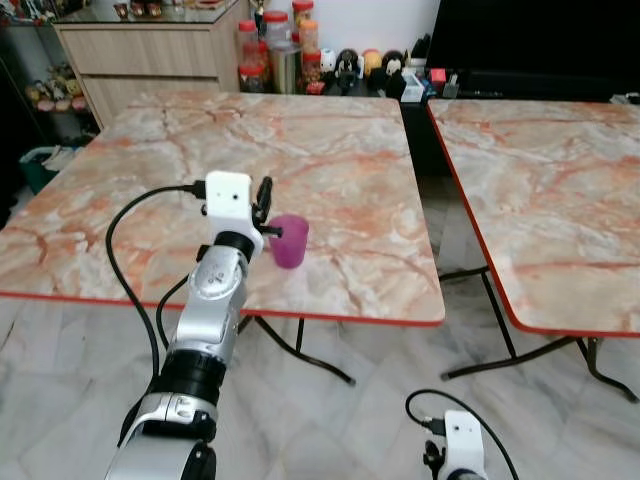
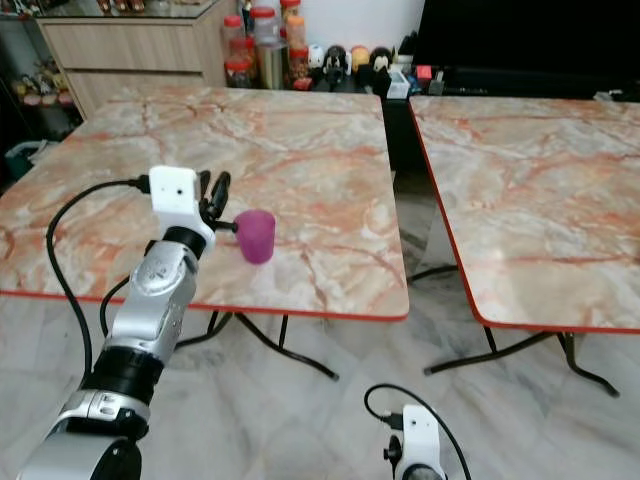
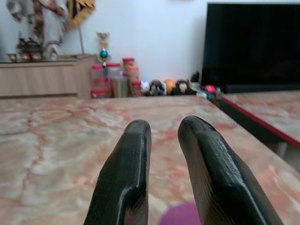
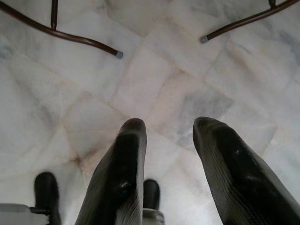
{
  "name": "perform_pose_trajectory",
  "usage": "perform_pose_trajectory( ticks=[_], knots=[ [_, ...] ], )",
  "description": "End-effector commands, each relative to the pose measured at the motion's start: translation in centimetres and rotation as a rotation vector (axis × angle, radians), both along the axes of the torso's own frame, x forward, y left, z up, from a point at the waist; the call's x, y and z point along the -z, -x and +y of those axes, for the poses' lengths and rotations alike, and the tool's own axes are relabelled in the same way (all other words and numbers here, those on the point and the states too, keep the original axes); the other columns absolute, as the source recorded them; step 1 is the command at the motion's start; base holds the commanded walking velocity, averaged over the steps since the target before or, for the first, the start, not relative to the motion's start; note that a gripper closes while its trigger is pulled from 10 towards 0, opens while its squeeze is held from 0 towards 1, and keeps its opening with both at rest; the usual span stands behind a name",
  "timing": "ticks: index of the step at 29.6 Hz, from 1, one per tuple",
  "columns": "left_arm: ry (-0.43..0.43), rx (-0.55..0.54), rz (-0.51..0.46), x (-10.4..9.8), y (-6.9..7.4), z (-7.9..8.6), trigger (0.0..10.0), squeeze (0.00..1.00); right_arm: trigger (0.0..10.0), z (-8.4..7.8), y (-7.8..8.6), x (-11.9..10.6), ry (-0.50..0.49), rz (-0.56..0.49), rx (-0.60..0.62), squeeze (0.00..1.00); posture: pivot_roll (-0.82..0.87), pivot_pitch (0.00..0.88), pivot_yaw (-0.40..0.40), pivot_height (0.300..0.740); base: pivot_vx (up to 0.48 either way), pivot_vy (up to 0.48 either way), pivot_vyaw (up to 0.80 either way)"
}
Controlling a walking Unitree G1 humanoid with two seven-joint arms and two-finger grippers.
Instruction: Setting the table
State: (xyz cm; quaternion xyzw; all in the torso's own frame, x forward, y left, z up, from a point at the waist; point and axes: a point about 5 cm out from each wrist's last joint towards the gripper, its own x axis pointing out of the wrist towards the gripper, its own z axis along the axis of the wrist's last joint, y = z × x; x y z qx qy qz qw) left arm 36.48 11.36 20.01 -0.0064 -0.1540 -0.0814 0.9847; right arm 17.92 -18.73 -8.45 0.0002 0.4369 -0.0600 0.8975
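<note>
A purple cup [image 1: 289,240] stands upright on the marble table [image 1: 340,140], close to its front edge. My left gripper [image 1: 266,192] hovers over the table just left of the cup, its black fingers [image 3: 131,159] pointing up and away past the rim. In the left wrist view a narrow gap shows between the fingers and nothing sits in it; the cup's rim [image 3: 180,216] lies low, below the fingers. My right gripper [image 4: 168,124] hangs open over the floor beside my body.
A second marble table [image 1: 560,190] stands to the right, with a narrow floor gap between the two. Behind are a wooden cabinet [image 1: 150,50], several jars [image 1: 275,45], small figurines [image 1: 370,65] and a dark TV screen [image 1: 540,35]. Table legs [image 4: 70,37] cross the tiled floor.
</note>
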Motion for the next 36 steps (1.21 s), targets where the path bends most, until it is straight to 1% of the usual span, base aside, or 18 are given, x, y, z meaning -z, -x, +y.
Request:
perform_pose_trajectory(
  ticks=[1, 15, 17, 21, 22, 23, 24, 25, 27, 29, 31, 32, 34, 35, 36],
  knots=[
    [0.009, -0.008, -0.013, -0.2, -0.1, 0.5, 10.0, 0.0, 10.0, 0.3, -0.5, -0.2, -0.006, -0.022, -0.006, 0.0, 0.08, 0.0, -0.022, 0.74, 0.349, 0.0, 0.0],
    [0.006, -0.004, -0.026, -0.4, -0.2, 0.6, 10.0, 0.0, 10.0, 0.3, -0.5, -0.2, -0.009, -0.017, 0.002, 0.0, 0.08, 0.0, -0.017, 0.74, 0.359, 0.0, 0.0],
    [0.015, 0.016, -0.027, -0.5, -0.1, 0.7, 10.0, 0.0, 10.0, 0.4, -0.4, -0.1, -0.008, -0.013, 0.001, 0.0, 0.08, 0.0, -0.015, 0.74, 0.345, 0.0, 0.0],
    [0.066, 0.039, 0.028, -0.3, 0.0, 1.3, 10.0, 0.0, 10.0, 0.5, -0.3, -0.1, -0.008, -0.009, 0.003, 0.0, 0.08, 0.0, -0.008, 0.74, 0.0, 0.0, 0.0],
    [0.074, 0.061, 0.097, 0.1, -0.1, 1.7, 10.0, 0.0, 10.0, 0.4, -0.2, 0.0, -0.007, -0.006, 0.005, 0.0, 0.08, 0.0, -0.005, 0.74, 0.0, 0.0, 0.0],
    [0.074, 0.061, 0.097, 0.1, -0.1, 1.7, 10.0, 0.0, 10.0, 0.4, -0.2, 0.0, -0.007, -0.006, 0.005, 0.0, 0.08, 0.0, -0.005, 0.74, 0.0, 0.0, 0.0],
    [0.094, 0.084, 0.147, 0.2, 0.0, 2.2, 10.0, 0.0, 10.0, 0.5, -0.1, 0.0, -0.007, -0.005, 0.006, 0.0, 0.08, 0.0, -0.005, 0.74, 0.0, 0.0, 0.0],
    [0.103, 0.09, 0.164, 0.3, 0.0, 2.4, 10.0, 0.0, 10.0, 0.5, -0.1, 0.0, -0.008, -0.005, 0.006, 0.0, 0.08, 0.0, -0.005, 0.74, 0.0, 0.0, 0.0],
    [0.048, 0.073, 0.213, 0.6, -0.1, 3.1, 10.0, 0.0, 10.0, 0.5, -0.1, 0.0, -0.008, -0.004, 0.005, 0.0, 0.09, 0.0, -0.005, 0.74, 0.0, 0.0, 0.0],
    [0.02, 0.077, 0.235, 0.4, -0.2, 3.7, 10.0, 0.0, 10.0, 0.7, 0.0, 0.1, -0.008, 0.0, -0.001, 0.0, 0.09, 0.0, -0.005, 0.74, 0.0, 0.0, 0.0],
    [0.005, 0.073, 0.229, 0.2, -0.2, 3.9, 10.0, 0.0, 10.0, 0.8, 0.0, 0.1, -0.008, 0.0, -0.003, 0.0, 0.09, 0.0, -0.005, 0.74, 0.0, 0.0, 0.0],
    [0.0, 0.072, 0.225, -0.5, -0.3, 4.1, 10.0, 0.0, 10.0, 0.9, 0.0, 0.1, -0.01, 0.001, -0.006, 0.0, 0.09, 0.0, -0.004, 0.74, 0.0, 0.0, 0.0],
    [0.003, 0.072, 0.237, -0.7, -0.5, 4.2, 10.0, 0.0, 10.0, 1.0, 0.0, 0.1, -0.011, 0.001, -0.007, 0.0, 0.09, 0.0, -0.003, 0.74, 0.0, 0.0, 0.0],
    [-0.01, 0.074, 0.25, -0.6, -0.6, 4.1, 10.0, 0.45, 10.0, 1.0, 0.1, 0.1, -0.011, 0.001, -0.007, 0.0, 0.09, 0.0, 0.0, 0.74, 0.0, 0.0, 0.0],
    [-0.019, 0.076, 0.26, -0.6, -0.6, 4.1, 10.0, 0.45, 10.0, 1.0, 0.1, 0.1, -0.011, 0.002, -0.006, 0.0, 0.09, 0.0, 0.0, 0.74, 0.0, 0.0, 0.0]
  ],
)
